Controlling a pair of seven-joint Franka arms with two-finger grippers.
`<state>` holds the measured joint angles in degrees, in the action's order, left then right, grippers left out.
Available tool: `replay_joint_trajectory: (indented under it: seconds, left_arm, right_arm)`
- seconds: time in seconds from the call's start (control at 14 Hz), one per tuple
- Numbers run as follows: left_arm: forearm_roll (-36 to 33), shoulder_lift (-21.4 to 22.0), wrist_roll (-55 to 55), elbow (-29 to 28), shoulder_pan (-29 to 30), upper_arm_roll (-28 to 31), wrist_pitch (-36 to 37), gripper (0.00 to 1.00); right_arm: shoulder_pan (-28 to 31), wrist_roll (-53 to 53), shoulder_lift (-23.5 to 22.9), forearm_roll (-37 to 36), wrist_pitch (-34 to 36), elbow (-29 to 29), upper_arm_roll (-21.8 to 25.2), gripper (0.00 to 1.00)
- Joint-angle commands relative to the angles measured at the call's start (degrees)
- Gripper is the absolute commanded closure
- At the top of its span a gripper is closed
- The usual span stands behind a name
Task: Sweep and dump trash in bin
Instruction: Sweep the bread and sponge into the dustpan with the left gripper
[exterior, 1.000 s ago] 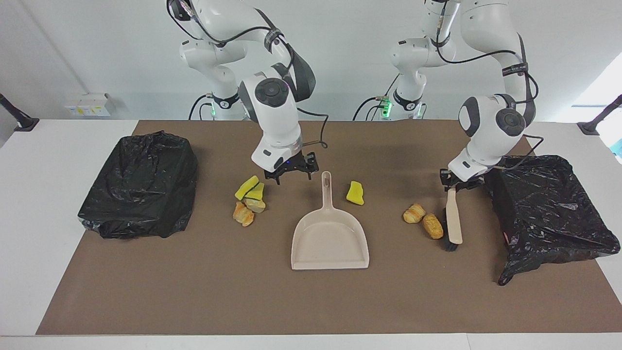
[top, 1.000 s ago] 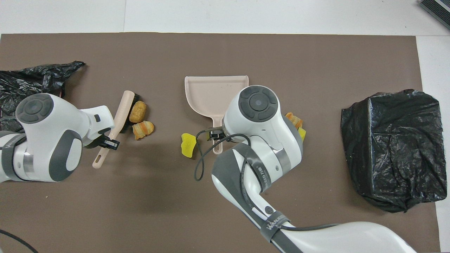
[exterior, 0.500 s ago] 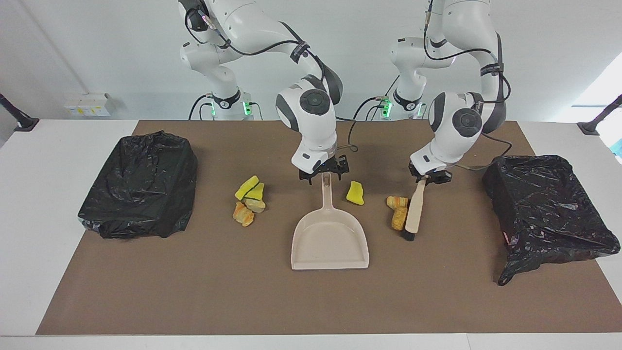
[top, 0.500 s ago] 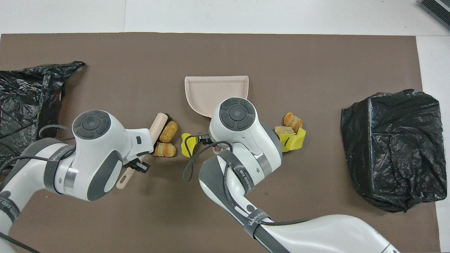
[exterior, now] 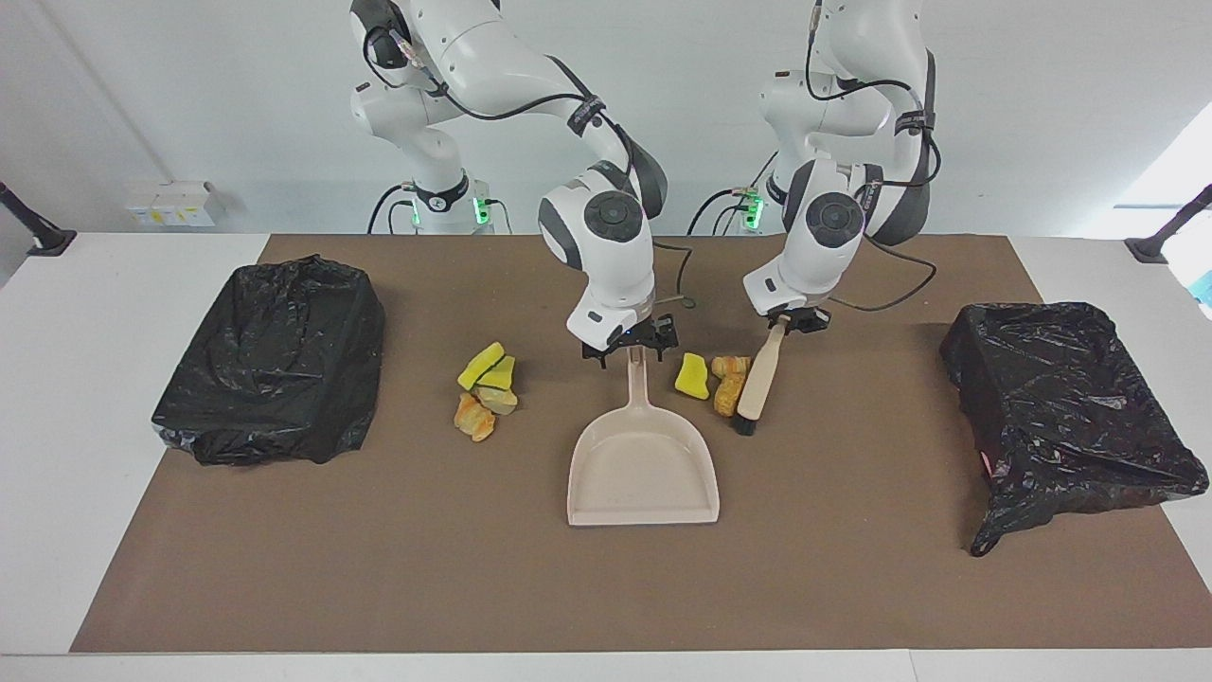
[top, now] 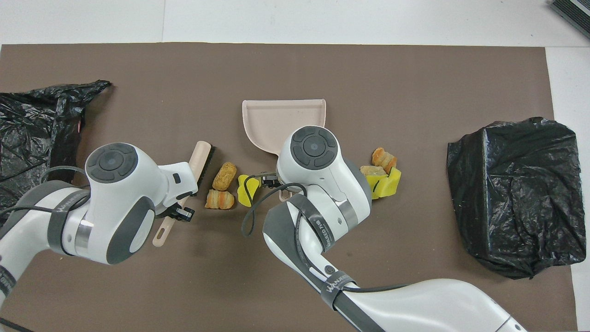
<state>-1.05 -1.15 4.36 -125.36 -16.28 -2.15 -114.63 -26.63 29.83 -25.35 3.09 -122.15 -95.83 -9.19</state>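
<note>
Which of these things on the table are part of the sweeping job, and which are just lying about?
Part of the job:
- brush, held by the left pincer
- dustpan, the right pincer at its handle
- trash by the brush
- second trash pile
- two black-bagged bins

Just lying about:
- white box on the ledge by the wall

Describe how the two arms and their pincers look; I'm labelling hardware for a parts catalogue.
Both arms are glossy white with rounded dark grey joint caps and grey bands, and loose black cables run along them. The left pincer and right pincer are small and black. Green lights glow at the bases.
</note>
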Motion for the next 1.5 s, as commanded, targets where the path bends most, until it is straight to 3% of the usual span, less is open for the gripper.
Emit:
replay_joint_trajectory:
  seconds: [0.0, 0.14, 0.21, 0.29, 0.36, 0.79, 1.07, 1.21, 1.43]
  left_arm:
    - [-0.27, 1.33, -3.47, 3.09, 2.12, -0.13, 4.23, 1.00]
    - [-0.27, 1.50, -5.76, 3.19, 2.66, -0.13, 4.51, 1.00]
    - [-0.27, 1.51, -6.03, 3.19, 3.09, -0.13, 4.51, 1.00]
    - [-0.27, 1.59, -6.12, 2.84, 3.79, -0.13, 4.60, 1.00]
    - [-0.27, 2.03, -6.30, 2.40, 3.98, -0.13, 4.60, 1.00]
    - [-0.27, 4.48, -23.60, -1.37, 4.15, -0.31, 4.51, 1.00]
    - [1.39, 5.64, -24.40, -3.66, 0.82, -0.57, 2.93, 1.00]
    - [4.03, 5.37, -25.36, -5.15, -1.63, -0.48, -0.04, 1.00]
    - [4.04, 4.85, -27.83, -7.79, -3.83, -0.57, -4.88, 1.00]
  right_arm:
    - [0.43, -0.12, -0.75, -0.02, -1.33, 0.47, -0.48, 0.34]
    - [0.70, -0.38, -0.84, -0.02, -1.42, 0.47, -0.48, 0.42]
    - [0.70, -0.56, -0.84, -0.19, -1.42, 0.55, -0.48, 0.62]
    - [0.61, -0.56, -0.84, -0.54, -1.33, 0.82, -0.48, 0.93]
    - [0.44, -0.56, -0.84, -0.63, -1.33, 1.08, -0.48, 1.00]
    - [0.35, -5.28, 1.08, -3.27, 0.77, 1.17, -0.04, 1.00]
    - [6.75, -31.96, 8.54, -4.86, 11.73, 0.91, -0.39, 1.00]
    - [9.04, -39.37, 11.54, -4.76, 17.54, 0.91, -0.39, 1.00]
    - [10.10, -59.63, 13.39, -4.76, 23.27, 0.30, -0.39, 1.00]
